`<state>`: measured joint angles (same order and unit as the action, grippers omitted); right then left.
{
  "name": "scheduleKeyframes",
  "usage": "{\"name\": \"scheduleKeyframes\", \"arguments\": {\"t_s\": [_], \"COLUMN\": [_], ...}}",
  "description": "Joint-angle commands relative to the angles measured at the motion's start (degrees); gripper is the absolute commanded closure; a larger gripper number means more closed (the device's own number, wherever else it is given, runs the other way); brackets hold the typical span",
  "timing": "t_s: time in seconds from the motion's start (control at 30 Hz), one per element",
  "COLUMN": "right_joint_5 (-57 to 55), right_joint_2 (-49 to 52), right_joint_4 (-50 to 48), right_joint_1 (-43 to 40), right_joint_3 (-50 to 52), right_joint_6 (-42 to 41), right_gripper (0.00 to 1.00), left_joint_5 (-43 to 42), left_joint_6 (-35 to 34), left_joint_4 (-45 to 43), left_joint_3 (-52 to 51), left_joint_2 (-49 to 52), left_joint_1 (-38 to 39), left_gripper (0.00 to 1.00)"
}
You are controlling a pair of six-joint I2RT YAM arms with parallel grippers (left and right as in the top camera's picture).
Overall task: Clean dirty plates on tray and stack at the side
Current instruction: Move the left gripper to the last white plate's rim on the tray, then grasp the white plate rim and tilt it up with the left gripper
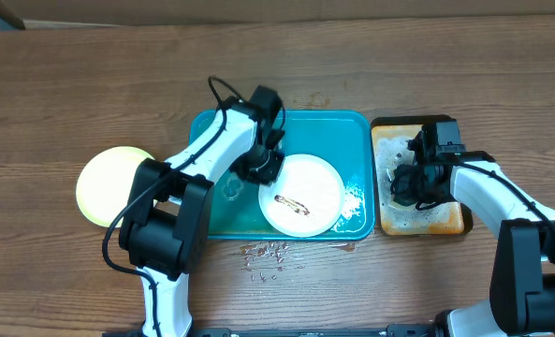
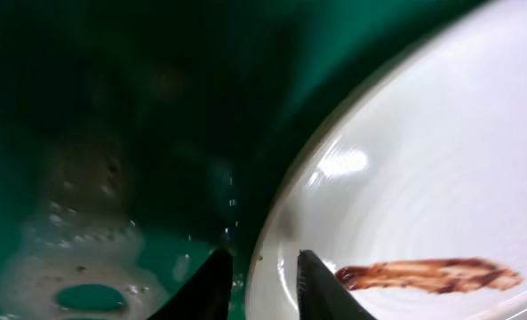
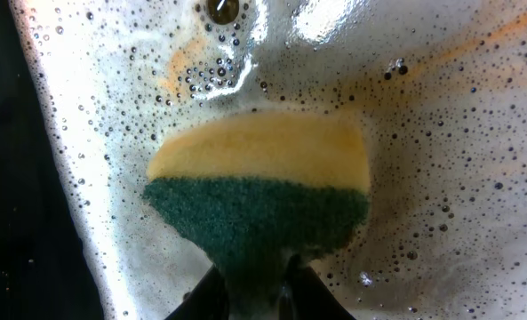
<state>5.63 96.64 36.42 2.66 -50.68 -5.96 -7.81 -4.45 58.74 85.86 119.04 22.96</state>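
- Overhead view showed a wooden surface (image 1: 71, 84) with a teal tray (image 1: 324, 131) at the centre of the frame.
- One white plate (image 1: 300, 194) lay inside the teal tray, toward its lower right, with a thin brown smear (image 1: 291, 202) near its middle.
- A yellow-green plate (image 1: 109, 185) sat on the surface left of the tray, apart from it and partly hidden by the left arm.
- The left hand (image 1: 258, 167) was at the white plate's upper-left edge, inside the tray.
- From the left wrist view, the left hand (image 2: 261, 284) was nearly closed. Its two dark fingers (image 2: 321, 284) straddled the rim of the white plate (image 2: 423, 160), one over the plate and one over the wet teal tray (image 2: 112, 89), with the rim between them.
- The brown smear (image 2: 432, 274) lay just right of those fingers, and soapy foam (image 2: 76, 258) sat in the tray at the lower left of the frame.
- A small orange tray (image 1: 450, 223) stood just right of the teal tray, with the right hand (image 1: 410, 183) lowered over it.
- From the right wrist view, the right hand (image 3: 254, 298) was closed on a sponge (image 3: 259, 213), yellow at the top and green at the bottom, pinched at its green end.
- The sponge rested on bubbly white foam (image 3: 441, 133) covering the small tray.
- Water droplets (image 1: 268, 255) lay scattered on the surface just below the teal tray.
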Motion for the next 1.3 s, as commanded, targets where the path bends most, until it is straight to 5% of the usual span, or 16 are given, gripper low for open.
{"name": "scheduleKeyframes", "arguments": {"t_s": [0.0, 0.13, 0.5, 1.0, 1.13, 1.27], "right_joint_5": [-0.4, -0.4, -0.4, -0.1, -0.1, -0.1], "right_joint_2": [0.6, 0.6, 0.6, 0.6, 0.6, 0.6], "right_joint_4": [1.1, 1.1, 1.1, 1.2, 1.2, 1.2], "right_joint_1": [0.0, 0.0, 0.0, 0.0, 0.0, 0.0], "right_joint_3": [1.8, 1.8, 1.8, 1.8, 1.8, 1.8], "right_joint_6": [0.0, 0.0, 0.0, 0.0, 0.0, 0.0], "right_gripper": [0.82, 0.82, 0.82, 0.82, 0.82, 0.81], "left_joint_5": [0.4, -3.2, -5.6, -8.0, -8.3, -8.0], "left_joint_6": [3.9, 15.3, 36.8, 39.2, 39.2, 38.9], "left_joint_4": [-1.6, -7.6, -11.1, -11.9, -11.8, -11.7], "left_joint_3": [7.5, 9.1, 9.0, 9.0, 9.0, 9.0], "left_joint_2": [-3.0, -2.9, -1.0, 6.0, 7.2, 7.2], "left_joint_1": [0.4, 1.4, 2.5, 3.7, 4.0, 4.1], "left_gripper": [0.57, 0.41, 0.38, 0.39, 0.48, 0.73]}}
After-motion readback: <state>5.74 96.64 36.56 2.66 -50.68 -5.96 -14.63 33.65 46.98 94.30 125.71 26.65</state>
